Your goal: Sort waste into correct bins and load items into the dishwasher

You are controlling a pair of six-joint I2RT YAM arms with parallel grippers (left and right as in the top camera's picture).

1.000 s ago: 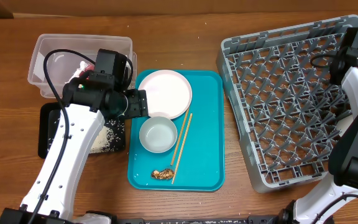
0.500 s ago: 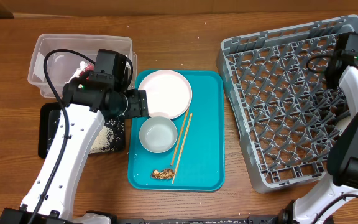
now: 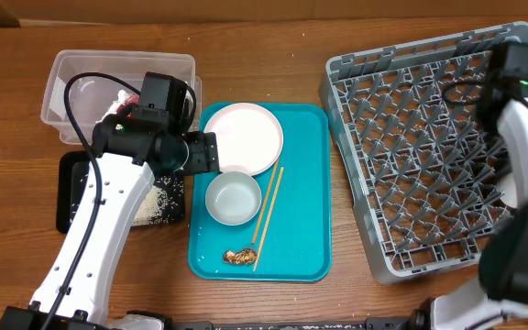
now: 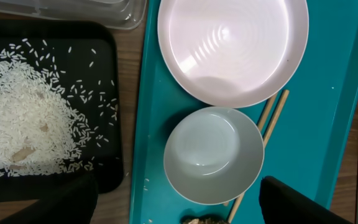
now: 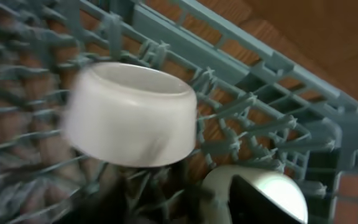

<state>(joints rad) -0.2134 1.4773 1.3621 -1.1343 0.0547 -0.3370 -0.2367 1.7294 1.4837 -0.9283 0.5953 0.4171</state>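
Note:
My left gripper [image 4: 176, 183] is open and hangs above a small white bowl [image 4: 213, 155] on the teal tray [image 3: 305, 183]. Beside the bowl are a white plate [image 4: 232, 46], wooden chopsticks [image 3: 267, 215] and a brown food scrap [image 3: 239, 257]. Rice [image 4: 23, 124] lies in the black tray [image 3: 70, 192]. The clear tub [image 3: 122, 69] holds a red wrapper and napkins, partly hidden by my arm. My right gripper [image 5: 191, 193] is over the far right corner of the grey rack [image 3: 411, 137]. Its blurred fingers stand apart and empty below a white cup [image 5: 129, 115] lying among the pegs.
A second white dish [image 5: 260, 186] sits in the rack corner behind my right finger. The tub's edge [image 4: 73, 9] borders the black tray. A few rice grains lie on the teal tray's left side. Bare wooden table surrounds everything.
The right arm has shifted slightly left over the rack's far right corner. The left arm and the things on the teal tray have not moved.

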